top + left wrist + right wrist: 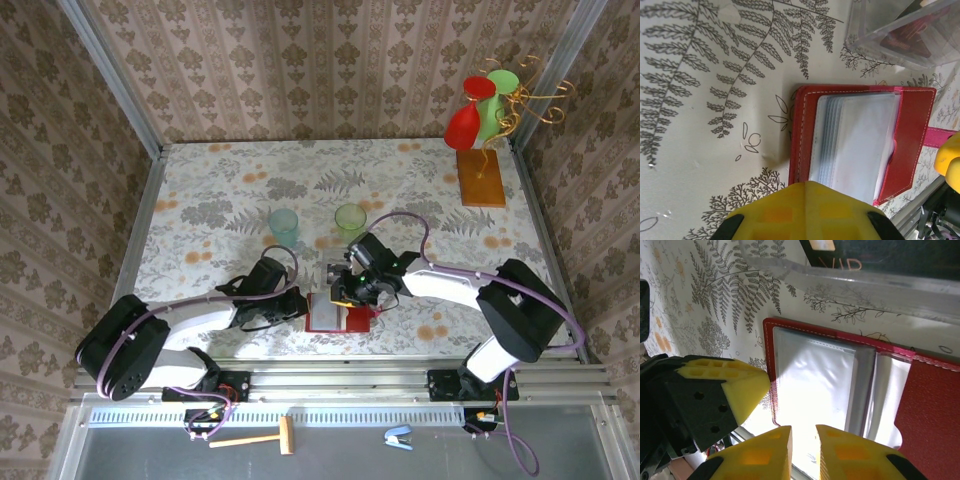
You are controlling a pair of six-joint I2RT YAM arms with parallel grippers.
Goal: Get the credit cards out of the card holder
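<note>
Lying open on the floral-print counter, the flat dark-red fold-over card holder with clear plastic pockets is sitting by the near edge, just beside a clear plastic box. The yellow left fingers are clenched together, tip resting right against the holder's left edge. The yellow right fingers are hanging over the pockets with a thin slit between them. They're not pinching anything. A dark card lettered VIP is lying inside that box.
</note>
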